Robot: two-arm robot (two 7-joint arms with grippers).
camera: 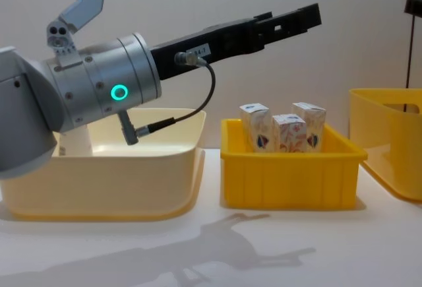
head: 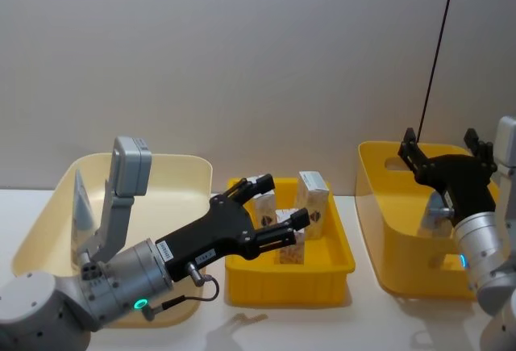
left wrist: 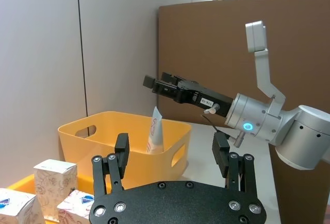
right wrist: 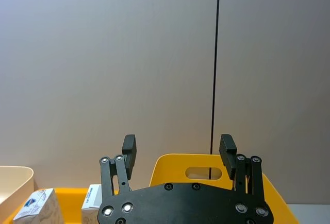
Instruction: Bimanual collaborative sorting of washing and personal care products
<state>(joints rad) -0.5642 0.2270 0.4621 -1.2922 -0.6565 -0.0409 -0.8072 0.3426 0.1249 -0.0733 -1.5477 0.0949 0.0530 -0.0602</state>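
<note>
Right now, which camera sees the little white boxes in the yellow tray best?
The chest view: three cartons stand side-on in the yellow tray, nothing in front. In the head view the open left gripper hides parts of them. Both wrist views show a few, mostly cut off.

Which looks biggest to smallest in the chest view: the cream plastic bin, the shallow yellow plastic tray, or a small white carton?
Largest: the cream plastic bin, though it sits slightly nearer.
Next: the shallow yellow plastic tray.
Smallest: the small white carton.
</note>
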